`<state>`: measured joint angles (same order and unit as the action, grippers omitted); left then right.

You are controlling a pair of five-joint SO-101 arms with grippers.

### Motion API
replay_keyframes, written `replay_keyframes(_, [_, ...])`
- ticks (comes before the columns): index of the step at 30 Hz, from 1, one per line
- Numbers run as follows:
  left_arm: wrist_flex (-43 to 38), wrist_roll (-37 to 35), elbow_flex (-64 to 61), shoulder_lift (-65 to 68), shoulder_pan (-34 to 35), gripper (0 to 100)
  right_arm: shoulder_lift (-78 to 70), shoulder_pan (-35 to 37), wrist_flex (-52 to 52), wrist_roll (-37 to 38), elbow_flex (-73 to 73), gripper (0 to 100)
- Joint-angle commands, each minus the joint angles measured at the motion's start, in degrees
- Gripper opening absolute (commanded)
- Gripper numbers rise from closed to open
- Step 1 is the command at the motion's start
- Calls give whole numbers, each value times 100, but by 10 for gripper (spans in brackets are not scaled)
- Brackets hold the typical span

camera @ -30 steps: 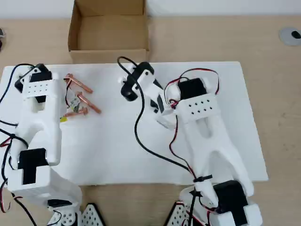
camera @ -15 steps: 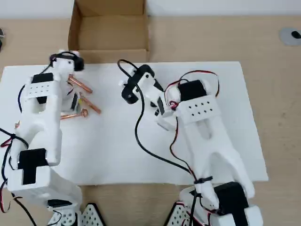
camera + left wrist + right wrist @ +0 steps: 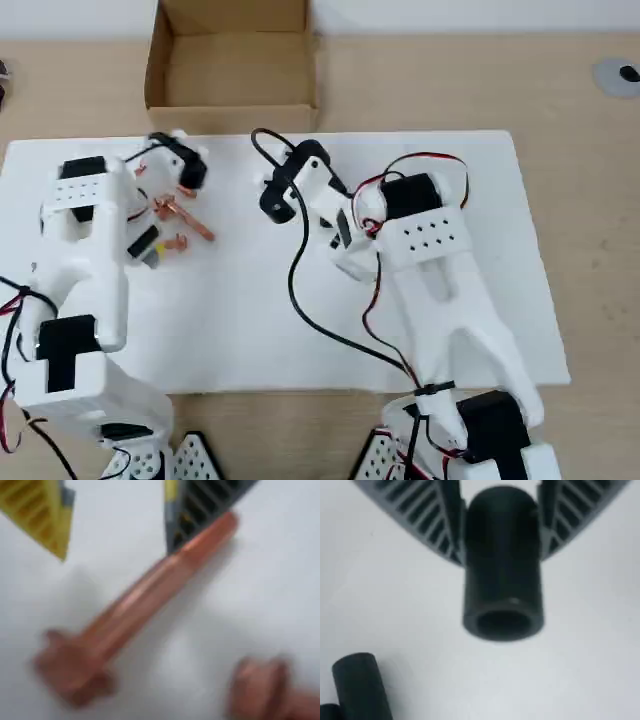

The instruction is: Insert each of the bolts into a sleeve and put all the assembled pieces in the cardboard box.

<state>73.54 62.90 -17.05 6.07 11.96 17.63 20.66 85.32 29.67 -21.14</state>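
Left wrist view looks down on a copper bolt (image 3: 145, 610) lying flat on the white sheet (image 3: 280, 595). Its flanged head points away from the left tool (image 3: 115, 545), and its plain end sits right at the tip of one finger (image 3: 200, 510). The tool's fingers are spread apart with nothing between them, and the other, yellow-faced finger (image 3: 40, 515) stands clear of the bolt. The head of a second bolt (image 3: 260, 685) lies just beside the first.

In the right wrist view, the right tool (image 3: 501, 555) pinches a black sleeve (image 3: 502, 590) from both sides. The sleeve's open end faces the camera and hangs over the sheet. A second sleeve (image 3: 360, 685) lies on the sheet nearby.

From the high view, the bolts (image 3: 178, 215) lie in a loose cluster on the sheet's left part, beside the left arm (image 3: 85, 250). The right arm (image 3: 430, 260) reaches over the sheet's middle, well apart from the bolts. The cardboard box (image 3: 232, 118) stands open on the wooden tabletop (image 3: 580, 200), touching the sheet's far edge and nearer the bolts than the right arm.
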Motion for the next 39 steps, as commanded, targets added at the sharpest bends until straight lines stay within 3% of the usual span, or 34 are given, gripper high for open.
replay_keyframes(1, [70, 334, 141, -92, -343, 143, 259, -101, 18, -53, 13, 11])
replay_keyframes(15, [-281, 1319, 176, -92, -545, 143, 259, -101, 97, -53, 13, 11])
replay_keyframes(22, [-1495, 2356, 334, -101, -211, 145, 259, -101, 105, -53, 13, 11])
replay_keyframes(26, [-1196, 2848, 431, -66, -132, 143, 259, -101, 105, -53, 13, 11])
replay_keyframes(31, [-738, 2892, 334, -40, -273, 143, 259, -101, 105, -53, 13, 11])
replay_keyframes(39, [-756, 2998, 18, -40, -378, 143, 259, -92, 167, -141, 40, 11])
